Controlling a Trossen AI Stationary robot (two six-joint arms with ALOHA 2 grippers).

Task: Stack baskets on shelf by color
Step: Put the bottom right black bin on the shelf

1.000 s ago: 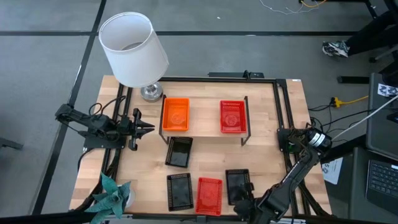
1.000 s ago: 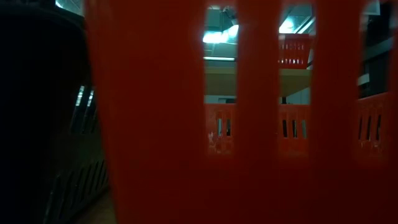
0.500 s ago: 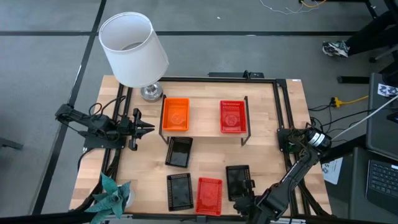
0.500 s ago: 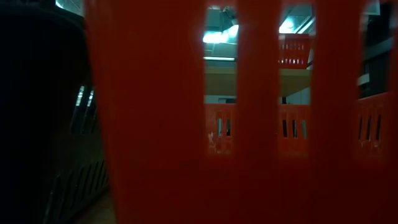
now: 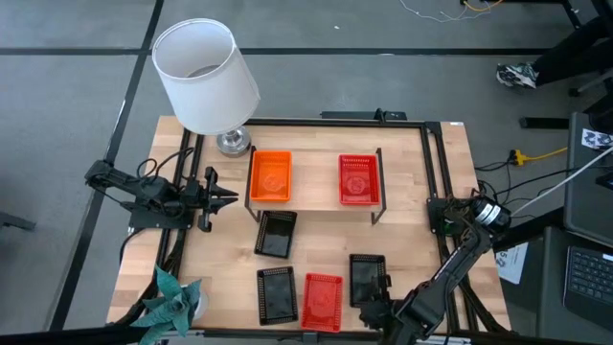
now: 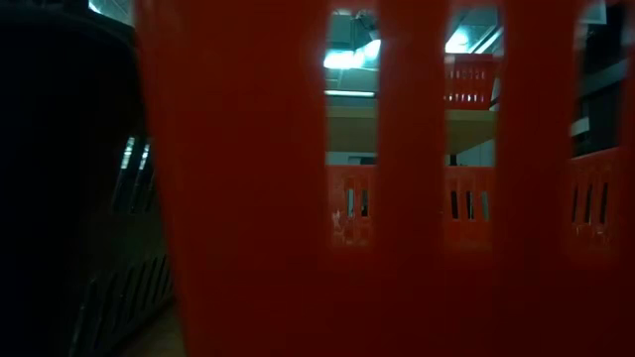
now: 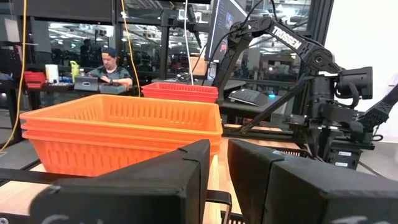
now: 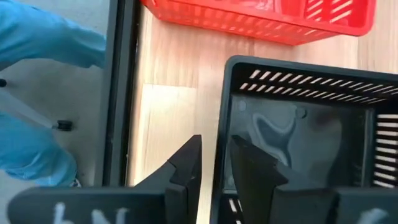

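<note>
Right gripper [image 8: 214,163] straddles the near wall of the black basket [image 8: 298,130] at the table's front edge, fingers not yet closed on it, so I'm at the pickup; next I'd lift it clear toward the shelf [image 5: 316,195], where orange and red stacks sit. Left gripper [image 5: 218,196] waits beside the shelf, empty, fingers almost together, and the low view is blocked by red plastic.

- Setting: robotics lab or research workshop, open-plan.
- Black metal frame [image 5: 436,144] bolted round a wooden table [image 5: 412,240], on grey carpet tiles.
- Loose cables [image 5: 536,153] and a laptop [image 5: 586,273] just beside the table.
- Background, left wrist view: a Trossen-branded arm [image 7: 292,43], monitors, cluttered benches, a seated person [image 7: 109,65] at work (cap on).
- Blue-trousered legs [image 8: 43,37] beside the table edge.
- Oddments: white lamp [image 5: 203,77], artificial plant [image 5: 172,297].
</note>
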